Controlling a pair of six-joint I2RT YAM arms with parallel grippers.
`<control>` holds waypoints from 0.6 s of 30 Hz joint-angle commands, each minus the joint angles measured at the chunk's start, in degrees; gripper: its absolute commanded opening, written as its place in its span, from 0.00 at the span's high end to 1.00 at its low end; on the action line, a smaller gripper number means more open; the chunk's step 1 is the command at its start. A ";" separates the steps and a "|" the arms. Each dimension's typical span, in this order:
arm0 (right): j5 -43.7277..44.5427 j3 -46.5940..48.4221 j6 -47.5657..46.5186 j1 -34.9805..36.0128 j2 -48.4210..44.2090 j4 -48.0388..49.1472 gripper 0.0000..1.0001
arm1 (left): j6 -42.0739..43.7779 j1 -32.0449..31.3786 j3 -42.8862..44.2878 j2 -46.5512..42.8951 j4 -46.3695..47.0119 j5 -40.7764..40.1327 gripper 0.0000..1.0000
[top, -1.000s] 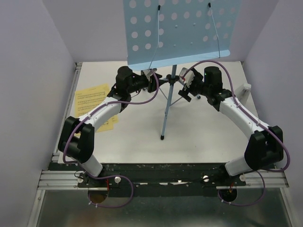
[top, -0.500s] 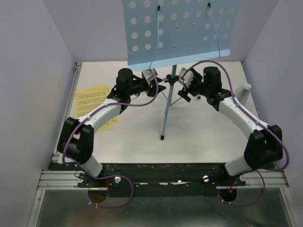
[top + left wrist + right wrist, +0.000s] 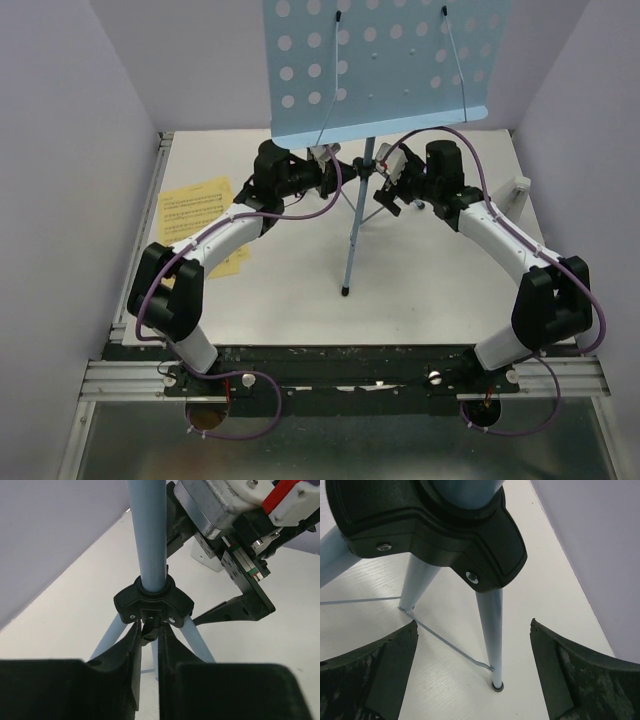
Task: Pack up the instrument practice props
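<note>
Top view: the music stand [image 3: 357, 225] is upright at the middle of the table [image 3: 290, 285], toward its far edge. Its pole is vertical and carries a light-blue punched desk [image 3: 385, 70]. Both tools meet at the black collar [image 3: 366, 168] where the legs join, the left tool [image 3: 343, 176] from the left and the right tool [image 3: 386, 186] from the right, the left one nearer.

Left wrist view: the left tool's fingers are pinched onto a small black knob [image 3: 150, 632] under the collar.

Right wrist view: the right tool gapes wide and empty, with the collar and three thin legs [image 3: 490, 640] ahead.
</note>
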 commanded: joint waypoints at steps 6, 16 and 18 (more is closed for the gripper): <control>-0.29 2.74 3.89 0.11 0.37 1.01 0.00 | -30.72 7.80 1.77 0.49 -2.53 5.97 1.00; -1.35 2.38 11.36 0.11 -0.60 -0.49 0.00 | -42.19 9.31 3.51 1.88 -1.82 15.10 1.00; -1.44 2.47 12.24 0.11 -0.78 -0.49 0.00 | -45.88 9.57 4.65 3.73 -0.94 17.30 1.00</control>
